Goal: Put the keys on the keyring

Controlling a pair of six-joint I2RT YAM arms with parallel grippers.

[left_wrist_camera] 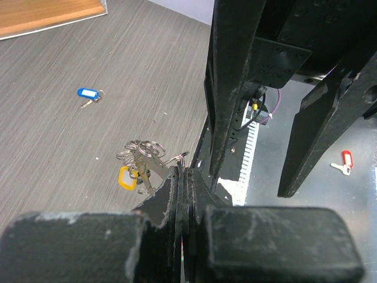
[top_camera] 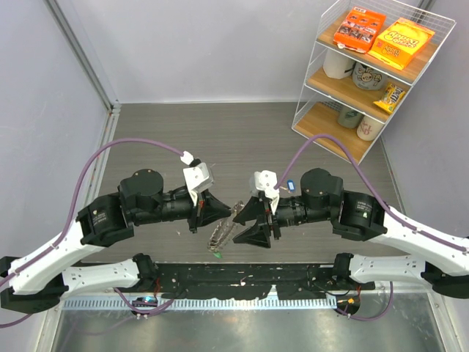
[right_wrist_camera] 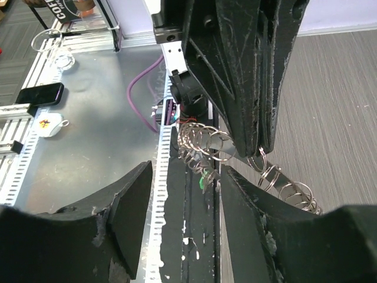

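Presently we find the left gripper (left_wrist_camera: 183, 172) clamped together on the keyring (left_wrist_camera: 141, 158), whose key-laden length hangs slantwise from its tips away from the right gripper (right_wrist_camera: 186, 172). Its jaws stand apart, empty, just beside the keyring. A blue-tagged key (left_wrist_camera: 87, 93) lies well apart on the bench (left_wrist_camera: 53, 153), nearer the right gripper.

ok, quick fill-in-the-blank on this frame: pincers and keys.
1. The left pincer is ___ on the keyring.
2. The right pincer stands ___, holding nothing.
3. The loose key on the wood table has a ___ tag.
Missing words: shut; open; blue.
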